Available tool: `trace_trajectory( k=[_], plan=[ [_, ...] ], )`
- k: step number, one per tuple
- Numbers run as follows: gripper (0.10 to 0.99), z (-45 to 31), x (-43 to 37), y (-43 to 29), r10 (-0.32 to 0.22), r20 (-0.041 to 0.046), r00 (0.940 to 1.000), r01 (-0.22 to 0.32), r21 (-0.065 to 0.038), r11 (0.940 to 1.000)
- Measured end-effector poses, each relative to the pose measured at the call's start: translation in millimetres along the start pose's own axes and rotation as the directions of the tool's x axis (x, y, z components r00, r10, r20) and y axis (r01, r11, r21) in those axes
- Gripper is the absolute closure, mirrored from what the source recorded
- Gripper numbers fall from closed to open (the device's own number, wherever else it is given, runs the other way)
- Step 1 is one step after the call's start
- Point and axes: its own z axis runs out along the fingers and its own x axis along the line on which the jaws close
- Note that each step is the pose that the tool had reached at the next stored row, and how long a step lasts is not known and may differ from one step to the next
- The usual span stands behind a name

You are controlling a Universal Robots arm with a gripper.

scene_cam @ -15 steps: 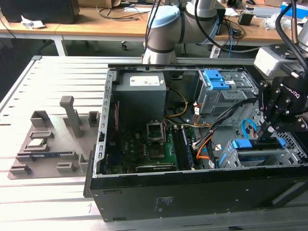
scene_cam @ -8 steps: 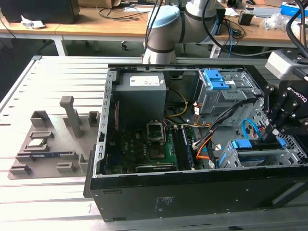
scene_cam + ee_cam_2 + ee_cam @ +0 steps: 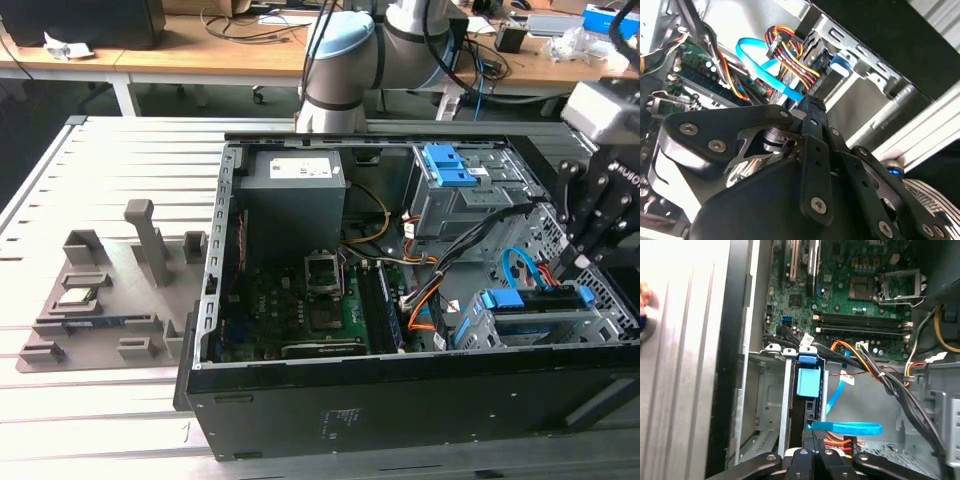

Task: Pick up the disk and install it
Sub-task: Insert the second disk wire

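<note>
The disk [image 3: 522, 300] sits edge-up in the lower drive cage [image 3: 600, 318] at the front corner of the open computer case, its bright blue carrier bracket showing on top. In the first wrist view the carrier's blue tab [image 3: 807, 380] stands in the cage slot, and it shows again as a blue carrier tab [image 3: 840, 63] in the second wrist view. My gripper [image 3: 578, 262] hovers just above the disk's end on the exterior view's right, apart from it. Its black fingers are shut together with nothing between them, as seen on the gripper [image 3: 814, 456] and the gripper [image 3: 810, 103] in both wrist views.
A blue flat cable [image 3: 847, 428] and orange-red power wires [image 3: 855, 351] loop beside the cage. The motherboard [image 3: 300, 300], power supply [image 3: 292, 195] and an upper bay with blue latches [image 3: 450, 165] fill the case. A grey parts fixture [image 3: 100, 300] lies on the slatted table at the exterior view's left.
</note>
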Motion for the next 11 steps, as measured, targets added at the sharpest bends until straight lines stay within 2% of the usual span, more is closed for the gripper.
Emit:
trace_trajectory(
  k=[1, 5, 11],
  plan=[
    [0.98, -7.7, 0.4, 0.6, 0.0, -0.0001, 1.0, 0.0, 0.0, 1.0],
    [0.98, -29.6, 1.5, 2.5, 0.0, -0.0001, 1.0, 0.0, 0.0, 1.0],
    [0.98, -30.1, 1.5, 2.5, 0.0, -0.0001, 1.0, 0.0, 0.0, 1.0]
  ],
)
